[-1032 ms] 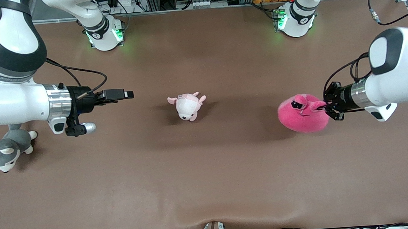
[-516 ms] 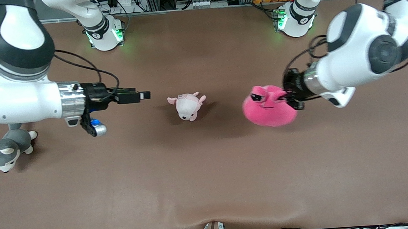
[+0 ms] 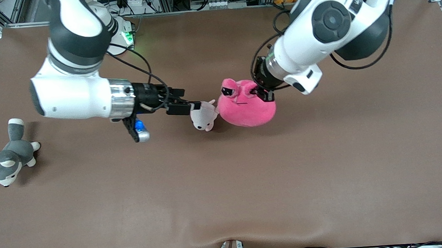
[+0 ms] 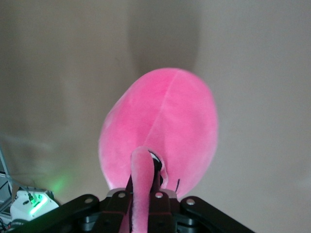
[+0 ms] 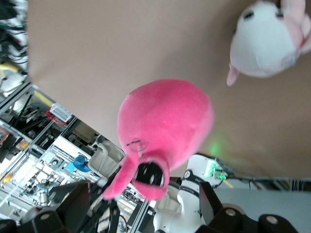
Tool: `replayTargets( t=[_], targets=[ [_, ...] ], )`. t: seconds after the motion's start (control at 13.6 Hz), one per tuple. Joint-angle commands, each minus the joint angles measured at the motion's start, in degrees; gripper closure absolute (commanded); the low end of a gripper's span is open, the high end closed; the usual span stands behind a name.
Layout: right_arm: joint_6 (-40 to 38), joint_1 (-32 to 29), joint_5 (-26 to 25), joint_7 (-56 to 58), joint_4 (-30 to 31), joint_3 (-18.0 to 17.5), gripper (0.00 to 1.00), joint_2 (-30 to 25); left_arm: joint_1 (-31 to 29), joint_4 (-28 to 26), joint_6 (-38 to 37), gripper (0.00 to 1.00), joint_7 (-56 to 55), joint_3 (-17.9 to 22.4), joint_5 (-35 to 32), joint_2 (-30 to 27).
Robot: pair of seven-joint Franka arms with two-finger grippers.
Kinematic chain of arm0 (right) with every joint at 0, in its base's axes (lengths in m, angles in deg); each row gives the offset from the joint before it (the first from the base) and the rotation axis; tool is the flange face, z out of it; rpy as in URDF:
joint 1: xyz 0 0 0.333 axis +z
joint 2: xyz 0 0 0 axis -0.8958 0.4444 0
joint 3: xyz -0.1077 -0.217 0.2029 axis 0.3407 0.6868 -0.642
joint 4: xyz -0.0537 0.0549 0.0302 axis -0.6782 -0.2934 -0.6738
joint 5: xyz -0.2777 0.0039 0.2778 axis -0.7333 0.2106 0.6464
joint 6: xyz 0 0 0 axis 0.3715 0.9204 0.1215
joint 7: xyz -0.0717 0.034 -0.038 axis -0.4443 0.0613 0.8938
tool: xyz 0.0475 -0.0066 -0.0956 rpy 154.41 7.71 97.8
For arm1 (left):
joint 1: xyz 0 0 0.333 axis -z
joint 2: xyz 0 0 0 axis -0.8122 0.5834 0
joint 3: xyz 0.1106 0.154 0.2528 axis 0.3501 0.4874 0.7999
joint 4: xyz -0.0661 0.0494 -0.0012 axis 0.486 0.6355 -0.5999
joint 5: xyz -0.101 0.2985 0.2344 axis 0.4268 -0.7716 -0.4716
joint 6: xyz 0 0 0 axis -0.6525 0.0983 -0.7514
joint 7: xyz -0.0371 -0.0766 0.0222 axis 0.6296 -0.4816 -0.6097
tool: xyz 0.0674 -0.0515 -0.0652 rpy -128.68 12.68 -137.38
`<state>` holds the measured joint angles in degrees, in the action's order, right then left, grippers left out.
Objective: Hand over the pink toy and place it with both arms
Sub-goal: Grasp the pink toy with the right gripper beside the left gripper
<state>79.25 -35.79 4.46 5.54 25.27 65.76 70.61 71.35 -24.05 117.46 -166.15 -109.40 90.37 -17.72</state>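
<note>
A: Where do I find the pink toy (image 3: pixel 246 106)?

B: I see it held up over the middle of the table (image 3: pixel 324 179), somewhat toward the edge where the arm bases stand. The left gripper (image 3: pixel 262 91) has its jaws clamped tight on one floppy ear (the left wrist view shows the ear pinched between them (image 4: pixel 142 187)), and the plush body hangs below the grip.

A: And the right gripper (image 3: pixel 194 107)?

B: I read its jaws as spread wide, holding nothing. It hovers over the pale pink-and-white plush (image 3: pixel 203 117), which lies at the table's middle just beside the pink toy, and points toward that toy. In the right wrist view the toy (image 5: pixel 165 133) hangs straight ahead.

A: Anything else?

B: A grey-and-white husky plush (image 3: pixel 5 162) lies at the table edge at the right arm's end, well apart from both grippers.
</note>
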Motion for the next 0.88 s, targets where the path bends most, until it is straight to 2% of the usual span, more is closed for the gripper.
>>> replayTargets(
  t=[0.0,0.15,0.52,0.81],
  targets=[
    [2.1,4.4,2.7,-5.3,1.4,0.6,0.0,1.6,1.3,2.5,0.9,1.0,-4.4,-0.3,0.8,0.5],
    [4.7,5.1,2.7,-5.5,5.1,0.6,0.0,0.9,2.7,2.5,1.2,1.0,-6.7,-0.8,1.2,0.4],
    [3.7,5.2,2.6,-7.2,5.5,0.6,0.0,-0.3,2.6,2.5,2.3,1.0,-6.7,-0.8,3.4,0.6],
    [-1.5,4.3,2.6,-7.2,5.5,0.7,0.0,-1.7,2.7,2.5,2.9,1.0,-6.6,-0.8,3.4,0.6]
  ],
)
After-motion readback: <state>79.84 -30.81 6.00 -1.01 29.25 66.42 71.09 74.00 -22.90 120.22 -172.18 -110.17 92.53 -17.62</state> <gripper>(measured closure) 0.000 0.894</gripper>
